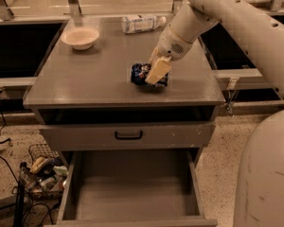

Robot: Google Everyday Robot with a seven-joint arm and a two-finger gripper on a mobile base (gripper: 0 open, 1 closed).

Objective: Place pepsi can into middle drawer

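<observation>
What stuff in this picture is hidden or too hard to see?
Camera view only.
The pepsi can: right side hidden behind the gripper, which holds it just over the cabinet top.
The middle drawer: front cut off by the bottom edge.
The plastic bottle: label too small to read.

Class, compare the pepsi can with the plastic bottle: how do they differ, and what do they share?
The pepsi can is dark blue; the bottle is clear with a white label. The can is toward the front, at the gripper; the bottle lies at the back, untouched. Both are on or just over the cabinet top.
</observation>
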